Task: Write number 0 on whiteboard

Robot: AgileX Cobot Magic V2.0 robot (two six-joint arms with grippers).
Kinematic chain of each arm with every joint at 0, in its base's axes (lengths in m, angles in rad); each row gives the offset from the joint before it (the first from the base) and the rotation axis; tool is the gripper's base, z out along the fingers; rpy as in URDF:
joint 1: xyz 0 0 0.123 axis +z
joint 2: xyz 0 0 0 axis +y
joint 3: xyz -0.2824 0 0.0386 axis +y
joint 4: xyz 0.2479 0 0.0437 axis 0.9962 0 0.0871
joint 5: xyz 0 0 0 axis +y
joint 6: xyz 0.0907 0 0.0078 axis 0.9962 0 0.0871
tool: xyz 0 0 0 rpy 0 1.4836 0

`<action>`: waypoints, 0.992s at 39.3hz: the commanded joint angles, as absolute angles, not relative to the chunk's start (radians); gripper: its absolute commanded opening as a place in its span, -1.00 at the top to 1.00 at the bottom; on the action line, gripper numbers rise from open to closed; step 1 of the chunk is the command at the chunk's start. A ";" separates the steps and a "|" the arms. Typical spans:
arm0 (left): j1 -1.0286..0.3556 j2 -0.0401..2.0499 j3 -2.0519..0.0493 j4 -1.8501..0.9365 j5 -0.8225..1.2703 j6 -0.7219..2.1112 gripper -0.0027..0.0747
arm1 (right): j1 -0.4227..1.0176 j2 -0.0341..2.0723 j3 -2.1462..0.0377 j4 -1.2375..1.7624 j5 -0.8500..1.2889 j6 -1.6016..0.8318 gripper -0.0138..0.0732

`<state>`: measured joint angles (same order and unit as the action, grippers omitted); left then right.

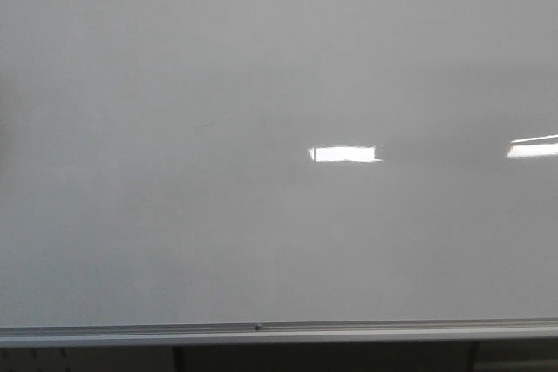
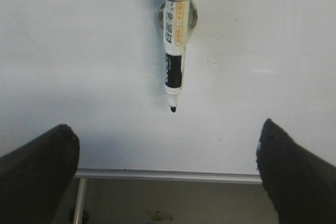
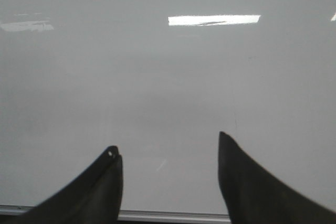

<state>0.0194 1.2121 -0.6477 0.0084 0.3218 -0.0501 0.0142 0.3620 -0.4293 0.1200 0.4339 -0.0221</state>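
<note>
step: pre-grab, no number 0 on the whiteboard [image 1: 261, 84] yet | marker [image 2: 174, 51] hangs uncapped on the board, tip down | left gripper [image 2: 168, 166] jaws wide, empty | right gripper [image 3: 170, 177] open too (idle) | next: left closes on marker barrel
</note>
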 commanded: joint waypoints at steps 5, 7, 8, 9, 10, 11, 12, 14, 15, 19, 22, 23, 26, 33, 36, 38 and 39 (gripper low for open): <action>-0.004 1.379 -0.785 0.013 0.221 -0.054 -0.75 | 0.015 0.377 -0.467 0.121 0.353 -0.024 -0.32; -0.013 1.417 -0.802 0.027 0.206 -0.054 -0.75 | 0.015 0.377 -0.467 0.121 0.353 -0.024 -0.32; -0.019 1.433 -0.813 0.028 0.202 -0.054 -0.74 | 0.015 0.377 -0.467 0.121 0.353 -0.024 -0.32; -0.021 1.454 -0.823 0.028 0.202 -0.054 -0.74 | 0.015 0.377 -0.467 0.121 0.353 -0.024 -0.32; -0.021 1.474 -0.835 0.028 0.202 -0.054 -0.73 | 0.015 0.377 -0.467 0.121 0.353 -0.024 -0.32; -0.021 1.488 -0.843 0.028 0.202 -0.054 -0.71 | 0.015 0.377 -0.467 0.121 0.353 -0.024 -0.32; -0.021 1.500 -0.852 0.028 0.202 -0.054 -0.70 | 0.015 0.377 -0.467 0.121 0.353 -0.024 -0.32; -0.021 1.527 -0.866 0.028 0.202 -0.054 -0.67 | 0.015 0.377 -0.467 0.121 0.351 -0.024 -0.32; -0.021 1.537 -0.872 0.028 0.202 -0.054 -0.65 | 0.015 0.377 -0.467 0.121 0.350 -0.024 -0.32; -0.021 1.571 -0.893 0.028 0.202 -0.054 -0.55 | 0.015 0.377 -0.467 0.121 0.350 -0.024 -0.32; -0.021 1.584 -0.902 0.028 0.200 -0.054 -0.49 | 0.015 0.377 -0.467 0.121 0.350 -0.024 -0.32; -0.021 1.589 -0.904 0.028 0.200 -0.054 -0.47 | 0.015 0.377 -0.467 0.121 0.350 -0.024 -0.32; -0.021 1.596 -0.910 0.028 0.200 -0.054 -0.40 | 0.015 0.377 -0.467 0.121 0.350 -0.024 -0.32; -0.021 1.596 -0.910 0.028 0.192 -0.054 -0.17 | 0.015 0.377 -0.467 0.121 0.350 -0.024 -0.32; -0.021 1.596 -0.910 0.028 0.191 -0.054 -0.02 | 0.015 0.377 -0.467 0.121 0.350 -0.024 -0.32; -0.021 1.596 -0.910 0.028 0.191 -0.054 0.09 | 0.015 0.377 -0.467 0.121 0.350 -0.024 -0.32; -0.021 1.596 -0.910 0.028 0.191 -0.054 0.17 | 0.015 0.377 -0.467 0.121 0.350 -0.024 -0.32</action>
<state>-0.0160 1.6326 -0.8803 0.0276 0.2484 -0.0501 0.0142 0.3620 -0.4293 0.1200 0.4339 -0.0221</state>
